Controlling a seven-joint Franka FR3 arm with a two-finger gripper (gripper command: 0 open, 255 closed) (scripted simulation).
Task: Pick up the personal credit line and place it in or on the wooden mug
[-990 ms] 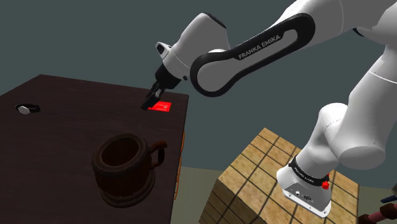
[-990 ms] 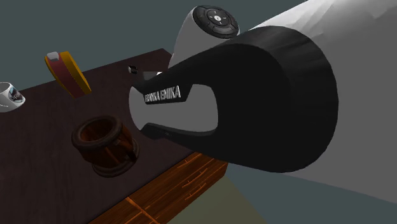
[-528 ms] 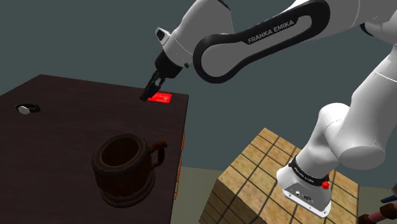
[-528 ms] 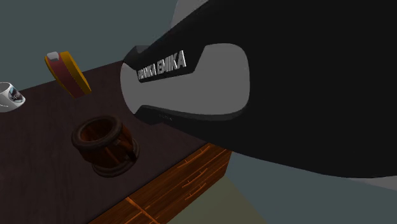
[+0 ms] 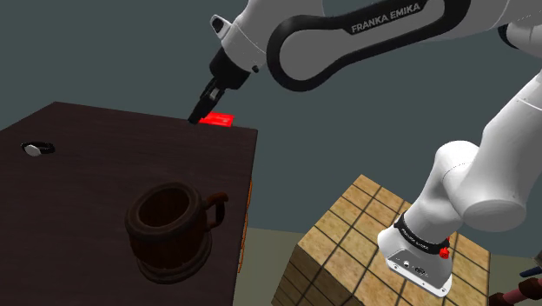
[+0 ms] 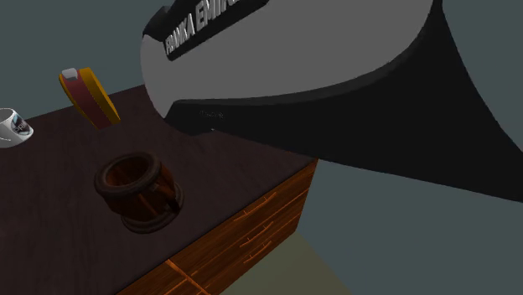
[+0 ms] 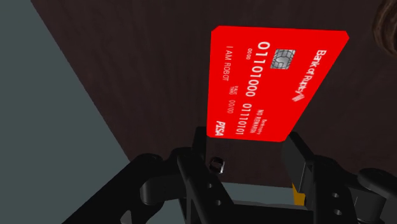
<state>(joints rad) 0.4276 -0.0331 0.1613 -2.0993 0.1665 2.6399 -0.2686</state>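
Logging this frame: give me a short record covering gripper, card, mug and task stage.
gripper: shut on the red card, over the dark table's far corner
red card: clasped at one edge, printed face toward the wrist camera
wooden mug: upright on the table, apart from the gripper, handle toward the shoulder view's right
task stage: card grasped, not yet at the mug

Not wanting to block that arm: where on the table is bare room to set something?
Bare stretch between the mug and the small white object, and between the mug and the far corner. That corner is crowded: the pincer holds the red card there.
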